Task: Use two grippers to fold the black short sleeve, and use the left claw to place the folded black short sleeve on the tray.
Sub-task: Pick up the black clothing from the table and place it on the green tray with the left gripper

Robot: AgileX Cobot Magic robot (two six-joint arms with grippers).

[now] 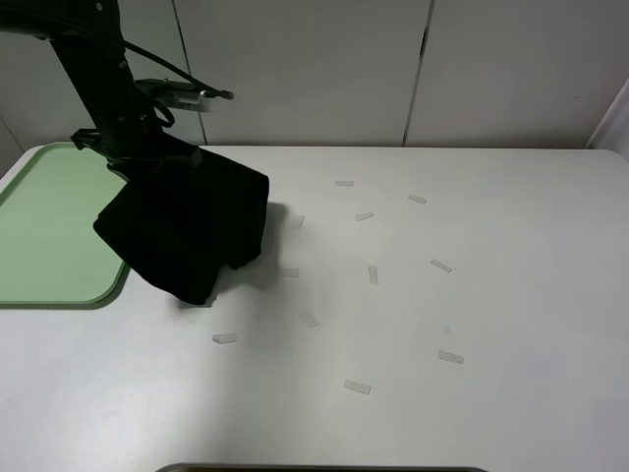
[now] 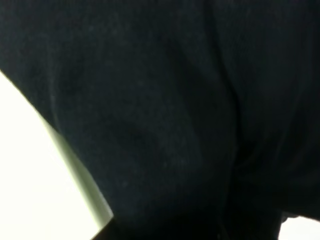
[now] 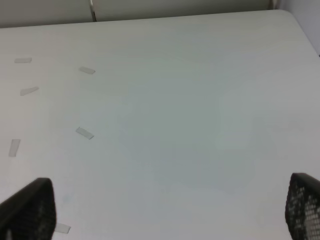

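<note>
I am the left claw, and I am pinched tight on the black short sleeve. You cannot see my fingers, because the cloth covers them. In my own wrist view nearly everything is black cloth, with a thin pale green strip and some bright white peeking out beside it.

The shirt is folded up into a thick bundle. It hangs down from me, near the back left part of the table. Its low corner dips close to the table top, but I cannot tell if it touches. Part of it hangs over the right edge of the tray, and most of it is over the table beside the tray.

So I think the folding is done. What is left is my part: carry the bundle over the tray, lay it down flat inside the rim, and let go.

The right claw is wide open and holds nothing. It waits over the right side of the table, near little bits of tape.
</note>
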